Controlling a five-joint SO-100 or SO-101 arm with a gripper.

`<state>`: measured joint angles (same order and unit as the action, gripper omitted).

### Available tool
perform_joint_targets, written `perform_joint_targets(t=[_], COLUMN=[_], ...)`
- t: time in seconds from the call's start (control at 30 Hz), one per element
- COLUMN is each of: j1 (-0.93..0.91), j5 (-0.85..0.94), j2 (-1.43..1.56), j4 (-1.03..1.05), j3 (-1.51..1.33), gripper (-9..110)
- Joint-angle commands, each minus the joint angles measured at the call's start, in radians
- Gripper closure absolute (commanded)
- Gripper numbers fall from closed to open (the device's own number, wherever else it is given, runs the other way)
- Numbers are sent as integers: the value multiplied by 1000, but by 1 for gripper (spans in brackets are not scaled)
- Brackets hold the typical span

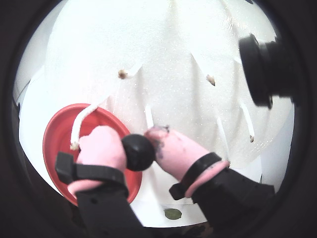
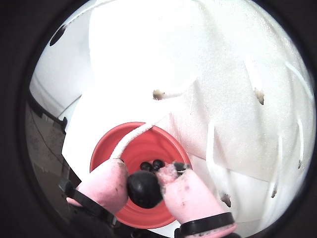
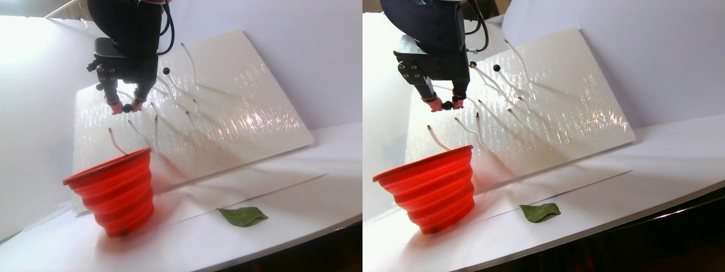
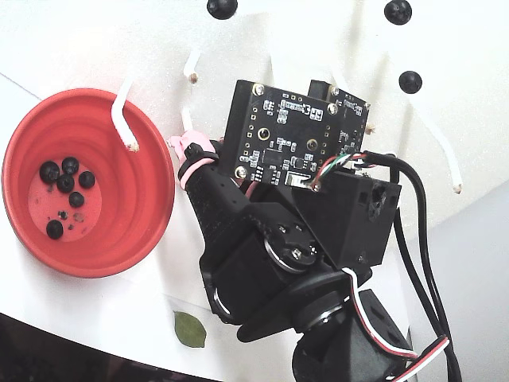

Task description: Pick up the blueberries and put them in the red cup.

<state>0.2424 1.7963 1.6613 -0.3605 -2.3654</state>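
The red cup (image 4: 151, 199) is a bright coral red, its ringed walls shading darker in bands, its floor flecked with dark specks. The blueberries (image 4: 66, 184) are matte blue-black. The gripper (image 1: 138, 151) has pale pink fingertips (image 1: 104, 148) smudged with dark stains, banded in black. The board (image 3: 238, 107) is glossy white, and the leaf (image 3: 242, 216) dull green.

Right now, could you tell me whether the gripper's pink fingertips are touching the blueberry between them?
Touching. In both wrist views the gripper has its pink fingertips pressed against either side of the blueberry, with no gap, above the red cup.
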Motion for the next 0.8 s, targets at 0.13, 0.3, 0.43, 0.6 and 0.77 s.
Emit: perform_joint_targets(t=[0.13,0.3,0.43,0.6,0.77], j1=[49,63,78,97,103], j5=[-18,-34,-41,-60,-57], j2=[158,201,201,153,87], j4=[48,95,95,64,11], j3=[-18,-43,-64,-72,-63], gripper=[91,91,91,91,91])
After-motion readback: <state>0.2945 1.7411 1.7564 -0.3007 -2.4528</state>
